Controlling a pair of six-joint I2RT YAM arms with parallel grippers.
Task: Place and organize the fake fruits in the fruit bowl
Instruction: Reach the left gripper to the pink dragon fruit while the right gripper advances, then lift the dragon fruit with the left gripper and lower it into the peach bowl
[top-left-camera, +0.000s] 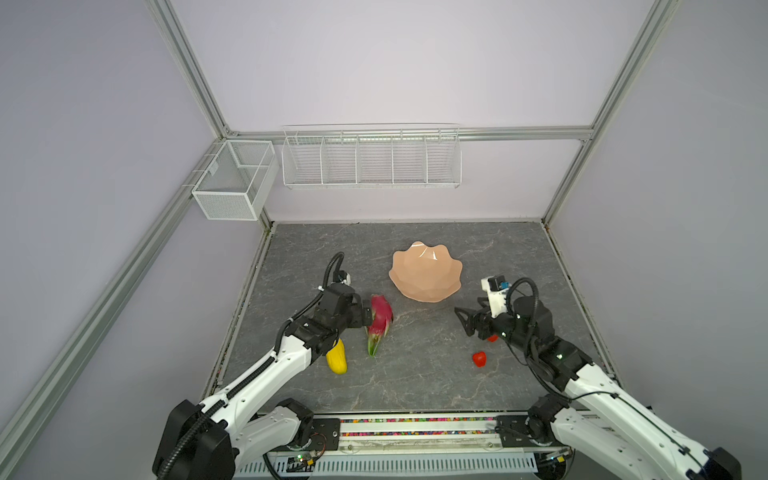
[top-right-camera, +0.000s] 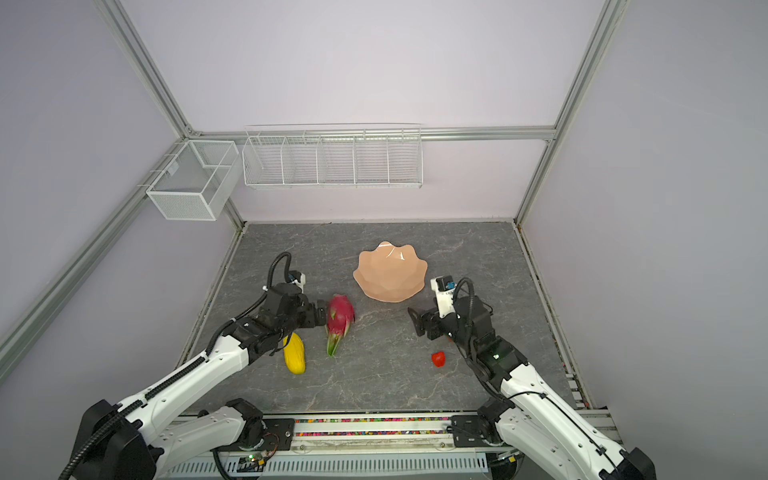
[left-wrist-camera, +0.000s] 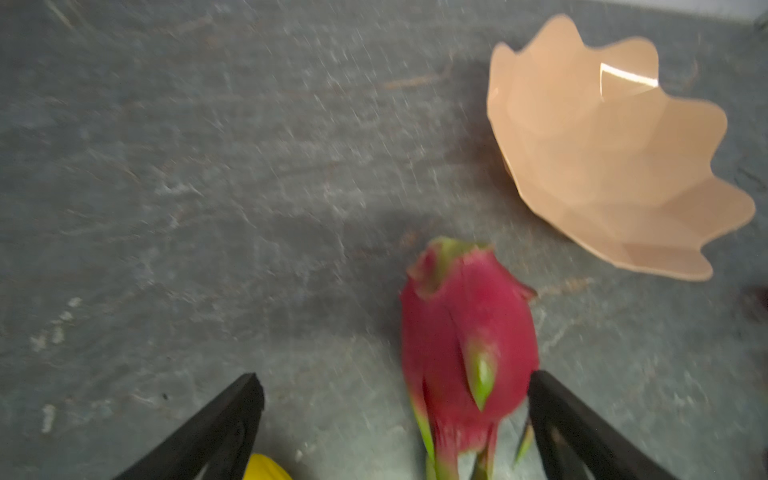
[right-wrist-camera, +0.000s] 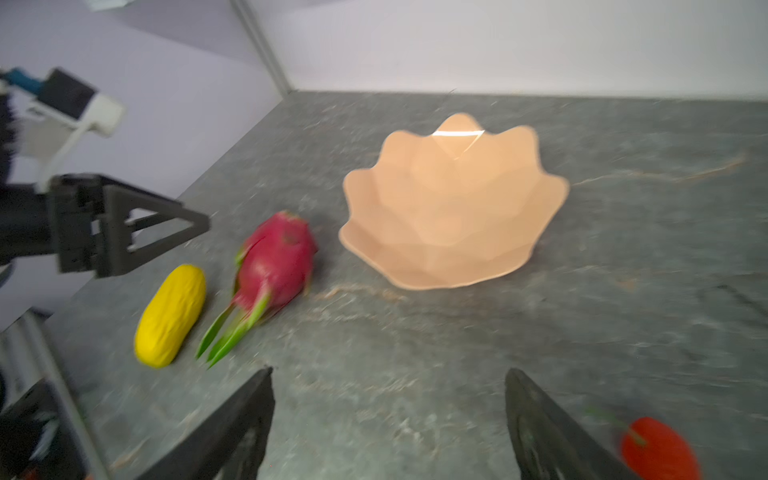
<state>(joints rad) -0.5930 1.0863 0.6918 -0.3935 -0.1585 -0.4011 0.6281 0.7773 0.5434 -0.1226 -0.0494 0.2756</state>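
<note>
In both top views the fruit bowl (top-left-camera: 426, 272) sits on the grey table (top-left-camera: 436, 386) toward the back, a little right of centre, and every fruit in sight lies outside it. The dragon fruit (top-left-camera: 380, 320) lies left of and in front of the bowl, green tip pointing toward the front edge, with the yellow fruit (top-left-camera: 337, 359) further left, partly under the left arm. The left fingers (top-left-camera: 367, 313) are just beside the dragon fruit's left flank. The right fingers (top-left-camera: 463, 318) stand spread over bare table right of centre, gripping nothing. One strawberry (top-left-camera: 479, 358) lies in front of them, and a second strawberry (top-left-camera: 492, 338) peeps out from under the right arm's wrist. The other top view agrees: bowl (top-right-camera: 390, 272), dragon fruit (top-right-camera: 340, 320), yellow fruit (top-right-camera: 294, 355), strawberry (top-right-camera: 438, 358). In the left wrist view, which is blurred, the left fingers (left-wrist-camera: 224, 428) are spread wide. The dragon fruit (left-wrist-camera: 469, 345) shows between them, its edge meeting one fingertip. Whether they touch I cannot tell, and nothing is clamped. The bowl (left-wrist-camera: 602, 158) lies beyond. In the right wrist view the right fingers (right-wrist-camera: 232, 428) are wide apart with only table between them. A strawberry (right-wrist-camera: 660, 449) lies just outside one finger, the bowl (right-wrist-camera: 453, 208) is ahead, and the dragon fruit (right-wrist-camera: 274, 257) and yellow fruit (right-wrist-camera: 170, 316) lie side by side near the left fingers (right-wrist-camera: 158, 224).
</note>
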